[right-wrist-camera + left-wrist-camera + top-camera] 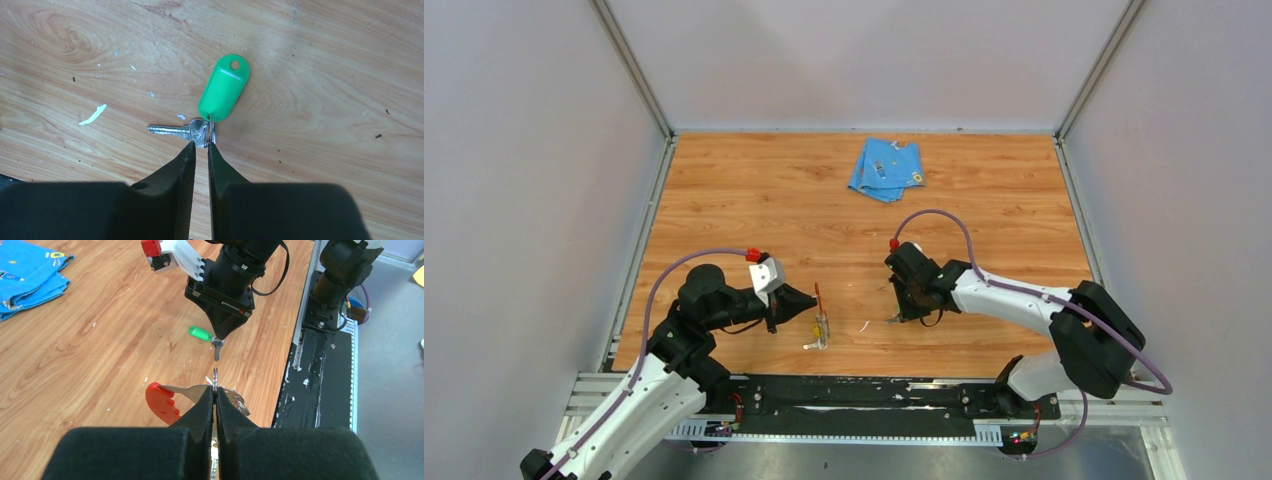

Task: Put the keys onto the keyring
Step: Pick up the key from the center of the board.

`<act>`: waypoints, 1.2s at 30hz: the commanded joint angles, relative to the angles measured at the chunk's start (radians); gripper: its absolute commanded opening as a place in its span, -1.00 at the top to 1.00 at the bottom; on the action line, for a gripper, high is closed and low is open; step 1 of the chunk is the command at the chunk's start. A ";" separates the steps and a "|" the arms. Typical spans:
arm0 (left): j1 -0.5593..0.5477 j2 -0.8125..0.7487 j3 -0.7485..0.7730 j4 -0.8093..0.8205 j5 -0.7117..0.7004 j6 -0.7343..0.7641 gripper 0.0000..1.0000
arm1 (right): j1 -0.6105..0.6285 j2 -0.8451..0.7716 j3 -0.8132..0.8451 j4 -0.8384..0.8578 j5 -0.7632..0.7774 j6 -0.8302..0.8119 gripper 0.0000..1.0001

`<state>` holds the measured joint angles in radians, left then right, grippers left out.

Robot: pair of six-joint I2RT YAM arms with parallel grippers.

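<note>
1. Wooden table (754, 190), top view: left hand (813, 303) touches the keyring (821, 326); right hand (898, 318) sits well apart.
2. Left wrist: left hand fully closed, clamping the keyring.
3. Right wrist: right hand barely parted, tips touching the green key (222, 97) lying on the table.

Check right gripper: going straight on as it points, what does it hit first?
The green-tagged key: right gripper points down at the key's head and small ring, tips apparently right at them; the wooden table lies just beneath.
</note>
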<state>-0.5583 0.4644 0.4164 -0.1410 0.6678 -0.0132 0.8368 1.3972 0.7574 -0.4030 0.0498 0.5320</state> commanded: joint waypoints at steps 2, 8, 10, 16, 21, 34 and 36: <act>0.005 -0.014 -0.002 0.017 0.003 0.010 1.00 | -0.007 0.016 -0.009 0.018 0.021 0.011 0.69; 0.005 -0.015 -0.004 0.018 0.000 0.009 1.00 | -0.007 0.000 -0.025 0.045 0.030 0.018 0.94; 0.005 -0.014 -0.004 0.017 0.000 0.009 1.00 | -0.008 -0.004 -0.035 0.056 0.029 0.020 0.99; 0.005 -0.012 -0.005 0.033 -0.011 -0.003 1.00 | -0.006 -0.034 -0.039 0.062 0.031 -0.001 0.99; 0.003 0.004 -0.003 0.072 -0.042 -0.025 1.00 | 0.000 -0.138 0.003 0.028 0.016 -0.074 0.99; 0.003 -0.015 -0.024 0.089 -0.100 -0.022 1.00 | 0.012 -0.195 0.007 -0.005 -0.051 -0.072 0.99; 0.003 0.001 -0.020 0.090 -0.100 -0.029 1.00 | 0.026 -0.201 0.049 -0.005 -0.100 -0.104 0.99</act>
<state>-0.5587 0.4549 0.3996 -0.0952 0.5827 -0.0372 0.8383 1.2228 0.7601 -0.4072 0.0353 0.4721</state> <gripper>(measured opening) 0.006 0.008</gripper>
